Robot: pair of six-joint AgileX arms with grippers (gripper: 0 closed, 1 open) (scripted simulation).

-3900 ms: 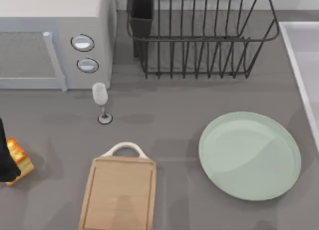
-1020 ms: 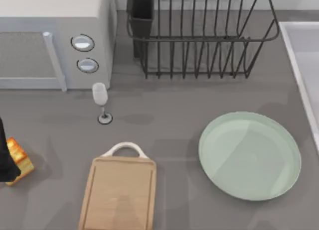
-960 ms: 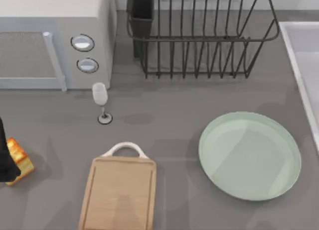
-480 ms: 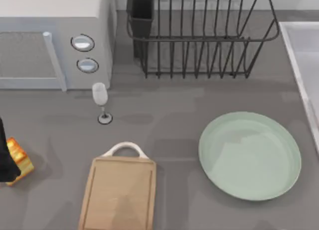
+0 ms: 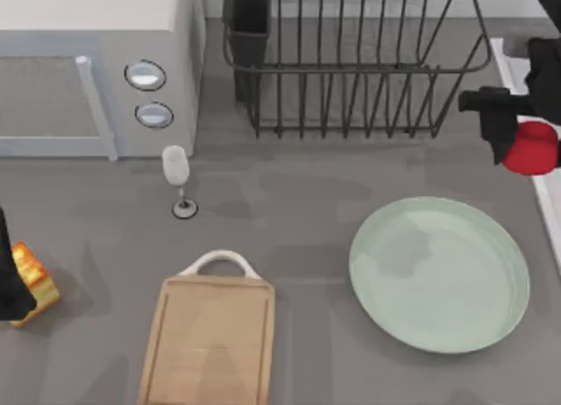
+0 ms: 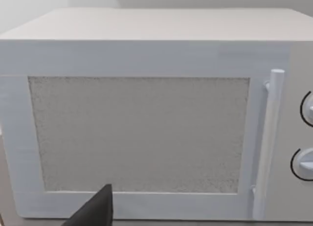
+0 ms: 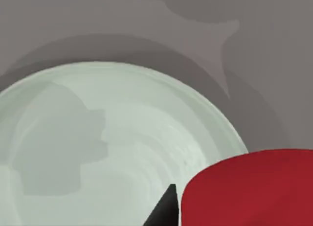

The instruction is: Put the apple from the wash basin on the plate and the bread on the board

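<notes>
My right gripper point(image 5: 515, 140) is shut on the red apple point(image 5: 533, 151), held above the table by the wash basin's white rim point(image 5: 552, 199) at the right edge, just beyond the far right of the mint-green plate point(image 5: 438, 273). In the right wrist view the apple point(image 7: 249, 187) hangs over the plate point(image 7: 98, 147), with one dark fingertip point(image 7: 164, 209) beside it. The bread point(image 5: 33, 280) lies tilted at the left edge, touching my left gripper point(image 5: 7, 282). The wooden board point(image 5: 210, 339) lies at the front, its white handle pointing away.
A white microwave point(image 5: 88, 72) stands at the back left and appears close up in the left wrist view point(image 6: 146, 113). A wine glass point(image 5: 177, 173) stands in front of it. A black wire dish rack point(image 5: 351, 63) sits at the back centre.
My right arm has come into the top view at the upper right, carrying the apple. Its shadow now falls on the plate. The left gripper and bread have not moved.
</notes>
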